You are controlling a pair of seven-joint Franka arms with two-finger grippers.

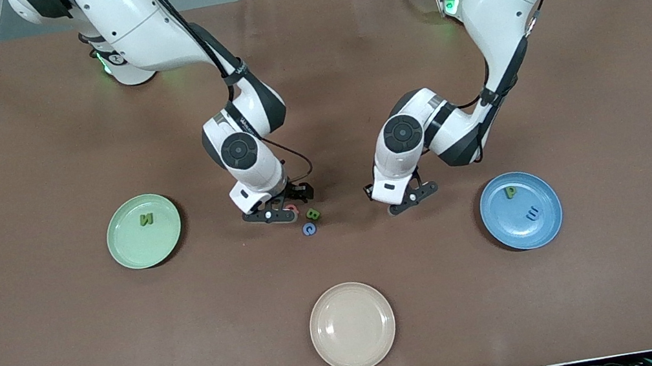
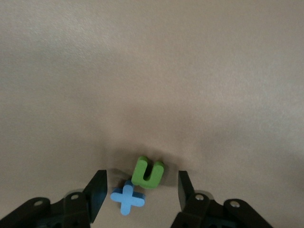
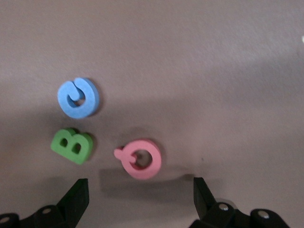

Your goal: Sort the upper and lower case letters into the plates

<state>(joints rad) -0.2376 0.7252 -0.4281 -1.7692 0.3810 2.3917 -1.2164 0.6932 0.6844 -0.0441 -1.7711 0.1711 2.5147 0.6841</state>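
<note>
My right gripper (image 1: 282,211) hangs open low over the table, and in its wrist view (image 3: 140,199) a pink Q (image 3: 140,159) lies just ahead of the gap. A green B (image 3: 72,145) and a blue curled letter (image 3: 77,97) lie beside the Q; both also show in the front view, the B (image 1: 312,214) and the blue letter (image 1: 309,229). My left gripper (image 1: 403,197) is open low over a green u (image 2: 148,172) and a blue x (image 2: 127,197), which lie between its fingers (image 2: 97,192). The light green plate (image 1: 130,250) holds a green N (image 1: 146,219). The blue plate (image 1: 537,192) holds a green P (image 1: 509,192) and a blue letter (image 1: 532,214).
A cream-beige plate (image 1: 352,326) lies empty near the front edge, nearer to the camera than the loose letters. Brown cloth covers the whole table. The light green plate is toward the right arm's end, the blue plate toward the left arm's end.
</note>
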